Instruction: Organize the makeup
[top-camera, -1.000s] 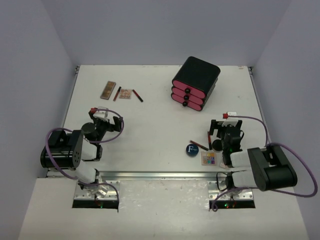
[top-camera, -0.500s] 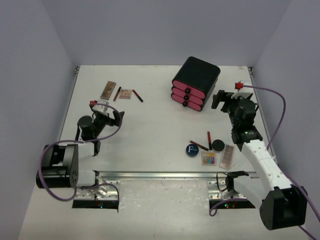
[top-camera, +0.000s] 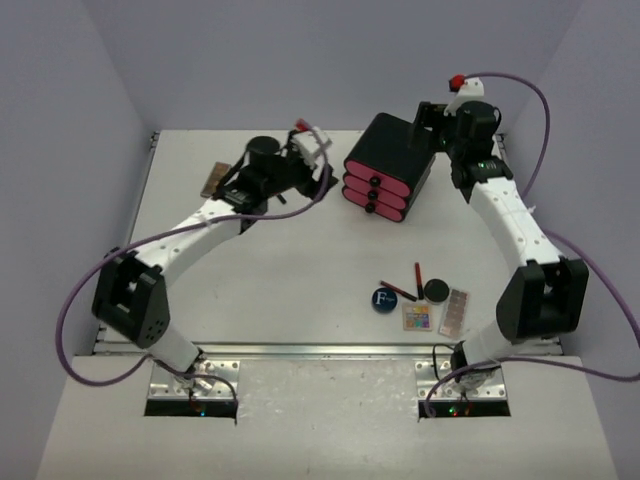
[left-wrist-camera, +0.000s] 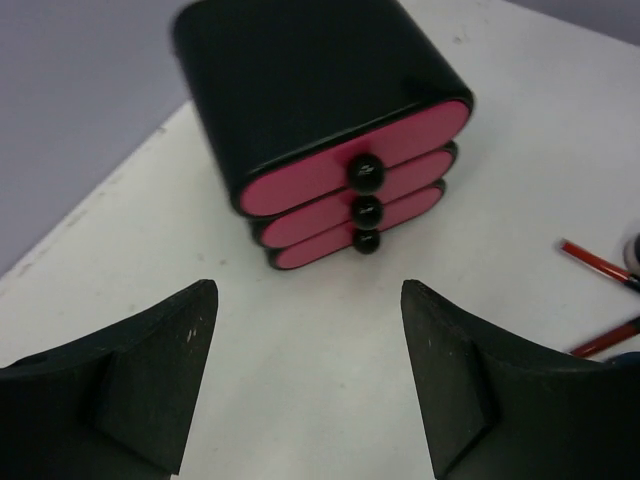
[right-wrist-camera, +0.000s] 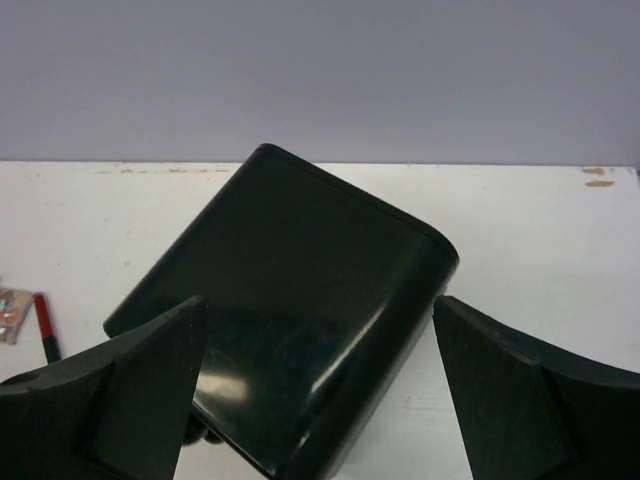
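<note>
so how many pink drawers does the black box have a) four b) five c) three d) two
c: in the left wrist view the box shows three pink drawer fronts stacked, each with a black knob.

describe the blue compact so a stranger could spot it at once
From the black box with pink drawers at the table's far side, come toward the near edge to the makeup cluster. The blue compact is its leftmost piece. It is round and blue with a white F, while the other round compact is plain black.
</note>
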